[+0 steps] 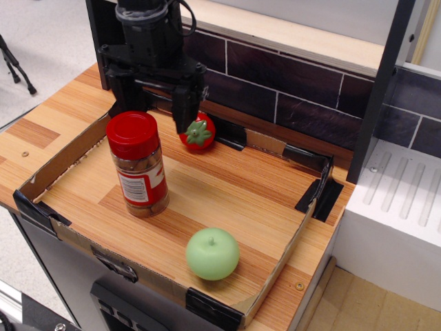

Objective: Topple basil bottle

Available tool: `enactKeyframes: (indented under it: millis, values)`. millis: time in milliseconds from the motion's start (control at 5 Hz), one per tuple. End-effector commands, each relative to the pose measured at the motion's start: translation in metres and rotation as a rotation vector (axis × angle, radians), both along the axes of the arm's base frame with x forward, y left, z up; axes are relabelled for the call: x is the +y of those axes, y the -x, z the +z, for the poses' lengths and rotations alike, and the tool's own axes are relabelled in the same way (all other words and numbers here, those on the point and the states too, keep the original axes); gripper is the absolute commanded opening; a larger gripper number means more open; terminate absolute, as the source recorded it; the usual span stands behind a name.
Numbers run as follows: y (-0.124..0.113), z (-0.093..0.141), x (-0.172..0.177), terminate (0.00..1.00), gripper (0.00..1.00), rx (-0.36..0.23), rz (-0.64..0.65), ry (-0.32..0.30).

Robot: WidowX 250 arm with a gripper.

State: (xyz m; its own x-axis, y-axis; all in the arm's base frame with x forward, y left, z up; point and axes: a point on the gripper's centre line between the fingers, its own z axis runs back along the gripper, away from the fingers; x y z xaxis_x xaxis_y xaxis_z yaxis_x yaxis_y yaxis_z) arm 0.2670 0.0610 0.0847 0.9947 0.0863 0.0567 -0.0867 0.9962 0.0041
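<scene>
The basil bottle (138, 165) stands upright at the left of the cardboard tray (275, 272). It is a clear jar with a wide red lid, a red-and-white label and brownish contents. My gripper (153, 117) is open, its two black fingers pointing down just behind the bottle. The left finger is partly hidden behind the red lid; the right finger (183, 110) hangs right of the lid, in front of the red tomato (198, 133). I cannot tell whether a finger touches the bottle.
A green apple (212, 254) lies near the tray's front edge. The tomato sits against the tray's back wall. A dark tiled wall (289, 83) and a black post (375, 96) stand behind. A white ribbed rack (403, 200) is at the right.
</scene>
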Motion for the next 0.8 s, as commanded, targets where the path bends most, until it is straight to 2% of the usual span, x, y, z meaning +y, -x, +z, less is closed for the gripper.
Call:
enactKeyframes:
  millis: [0, 600]
  values:
    - [0.009, 0.022, 0.008, 0.00, 1.00, -0.043, -0.114, -0.042]
    - [0.021, 0.014, 0.011, 0.00, 1.00, -0.056, -0.148, -0.068]
